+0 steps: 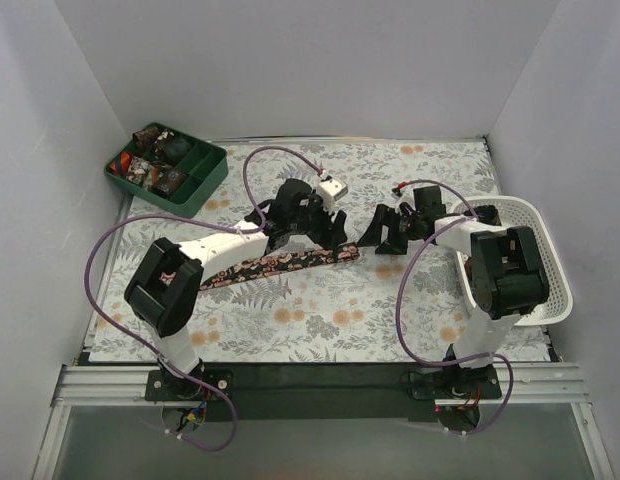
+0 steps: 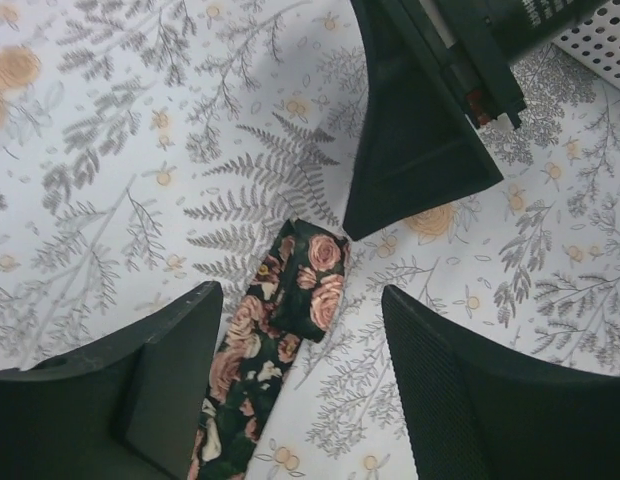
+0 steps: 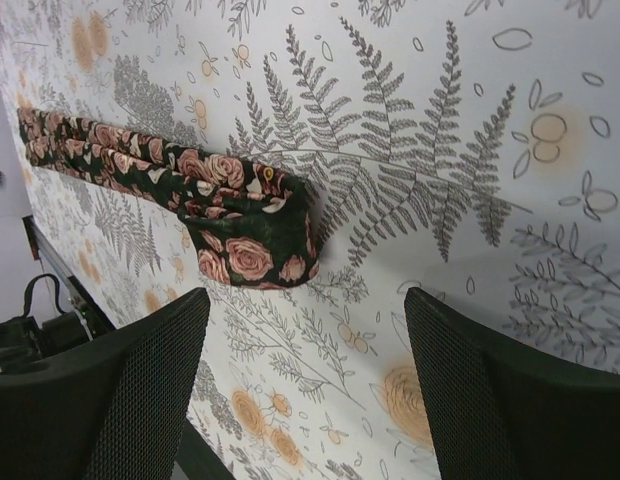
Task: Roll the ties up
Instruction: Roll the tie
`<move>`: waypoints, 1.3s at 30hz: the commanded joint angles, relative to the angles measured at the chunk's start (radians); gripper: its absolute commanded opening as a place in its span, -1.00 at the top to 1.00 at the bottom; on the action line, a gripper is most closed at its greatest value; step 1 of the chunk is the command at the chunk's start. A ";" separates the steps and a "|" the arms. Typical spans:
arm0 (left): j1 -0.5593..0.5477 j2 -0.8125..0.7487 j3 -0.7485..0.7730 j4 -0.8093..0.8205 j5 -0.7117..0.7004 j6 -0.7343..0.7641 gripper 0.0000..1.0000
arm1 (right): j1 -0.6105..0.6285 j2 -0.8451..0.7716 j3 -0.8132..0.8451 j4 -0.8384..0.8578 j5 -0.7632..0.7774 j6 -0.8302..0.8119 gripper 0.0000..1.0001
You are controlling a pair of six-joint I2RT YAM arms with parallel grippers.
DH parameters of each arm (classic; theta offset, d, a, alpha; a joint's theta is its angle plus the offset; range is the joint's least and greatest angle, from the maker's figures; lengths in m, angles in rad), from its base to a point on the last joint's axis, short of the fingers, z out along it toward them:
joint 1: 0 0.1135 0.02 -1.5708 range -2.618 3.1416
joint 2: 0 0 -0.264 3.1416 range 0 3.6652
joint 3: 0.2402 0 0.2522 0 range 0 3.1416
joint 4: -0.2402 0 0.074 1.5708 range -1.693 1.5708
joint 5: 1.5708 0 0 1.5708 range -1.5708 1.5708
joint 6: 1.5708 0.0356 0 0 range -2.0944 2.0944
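Tie [image 2: 290, 330] flat on cloth [image 1: 320, 320], tip folded over once as roll start. L gripper [image 2: 300, 293] & R gripper [image 3: 308, 300] straddle fold, jaws apart, holding nothing.

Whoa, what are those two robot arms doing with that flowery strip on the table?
They are trying to roll up a tie, a long dark one with pink roses. It lies flat on the tablecloth with only its end folded over, so the roll has barely begun. The left gripper hangs open right over that fold, and the right gripper faces it, open too. Neither holds the tie. A green tray sits at the back left, a white basket on the right.
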 commanded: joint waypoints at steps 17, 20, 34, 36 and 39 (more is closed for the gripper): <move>-0.020 0.164 -0.010 0.014 -0.015 -0.100 0.45 | 0.046 0.168 -0.059 0.246 -0.112 0.026 -0.18; -0.020 0.181 -0.011 0.012 -0.046 -0.091 0.46 | 0.049 0.177 -0.078 0.269 -0.122 0.031 -0.11; -0.020 0.221 0.003 0.007 -0.063 -0.087 0.43 | 0.082 0.237 -0.085 0.366 -0.141 0.077 0.38; -0.020 0.204 0.003 0.006 -0.064 -0.100 0.35 | 0.082 0.227 -0.091 0.363 -0.101 0.074 0.74; -0.015 0.170 0.004 -0.040 -0.098 -0.110 0.17 | 0.082 0.196 -0.090 0.345 -0.046 0.058 0.97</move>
